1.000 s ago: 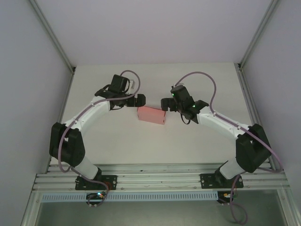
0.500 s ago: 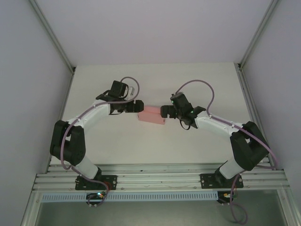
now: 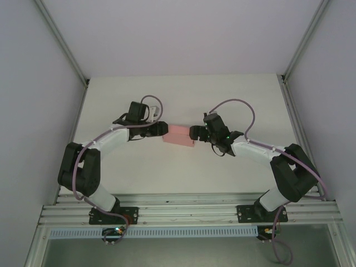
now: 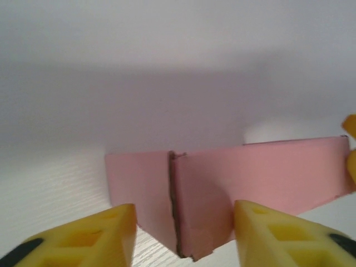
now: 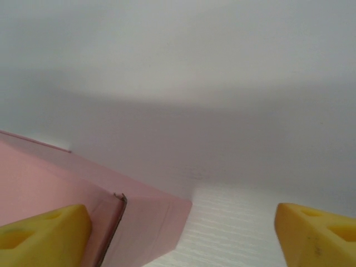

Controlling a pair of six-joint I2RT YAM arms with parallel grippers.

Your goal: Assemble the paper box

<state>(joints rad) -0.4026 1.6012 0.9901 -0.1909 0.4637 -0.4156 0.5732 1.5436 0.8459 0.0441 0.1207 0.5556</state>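
Paper box: pink card, in rectangular box form, lying at the centre of the white worktop between both hands. Left hand: at the box's left end, jaws set narrow and straddling its corner, fingers just beside the card on each side; cannot tell whether they grip it. Right hand: at the box's right end, jaws wide, one finger beside the box, the other well clear.

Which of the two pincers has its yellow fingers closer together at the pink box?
The left pincer: its fingers flank the paper box corner narrowly; the right pincer gapes much wider.
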